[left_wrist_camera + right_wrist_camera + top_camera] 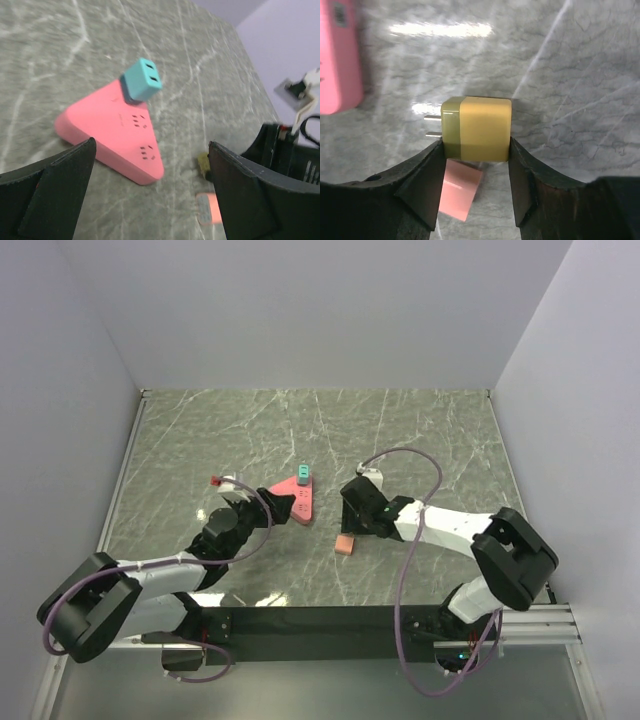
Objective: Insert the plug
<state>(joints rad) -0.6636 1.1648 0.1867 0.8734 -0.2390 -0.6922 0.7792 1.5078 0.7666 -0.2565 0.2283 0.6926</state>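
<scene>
A pink triangular power strip lies mid-table with a teal plug standing in its far corner. In the left wrist view the strip and teal plug lie ahead of my open, empty left gripper, which is just left of the strip in the top view. My right gripper is shut on a yellow plug held above the table, its two prongs pointing left toward the strip. In the top view the right gripper is right of the strip.
A small pink block lies on the table under the right gripper, and it also shows in the right wrist view and the left wrist view. Purple cables loop over both arms. Grey walls enclose the table.
</scene>
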